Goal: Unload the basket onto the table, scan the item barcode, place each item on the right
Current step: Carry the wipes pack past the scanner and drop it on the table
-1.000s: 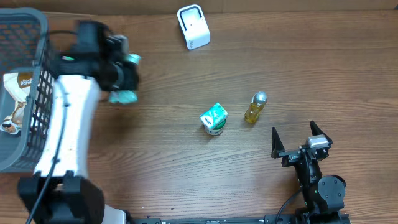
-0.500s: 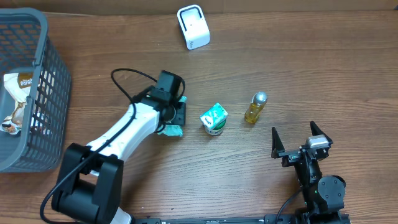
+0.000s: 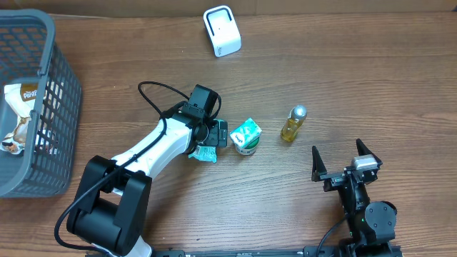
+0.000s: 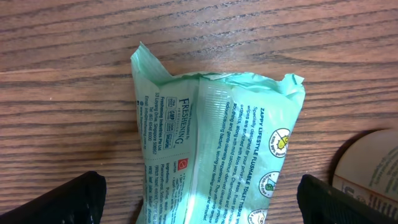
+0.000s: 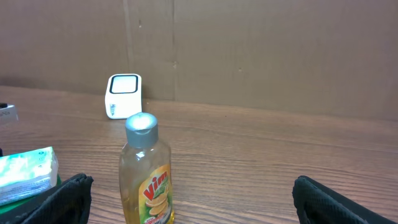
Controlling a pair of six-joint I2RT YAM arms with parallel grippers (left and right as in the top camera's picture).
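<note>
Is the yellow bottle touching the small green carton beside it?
Apart. The overhead view shows bare wood between the bottle and the carton.

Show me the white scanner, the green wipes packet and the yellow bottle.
white scanner (image 3: pixel 222 30): overhead view, its top face.
green wipes packet (image 4: pixel 211 143): left wrist view, middle of printed back.
yellow bottle (image 5: pixel 152 190): right wrist view, its front label.
</note>
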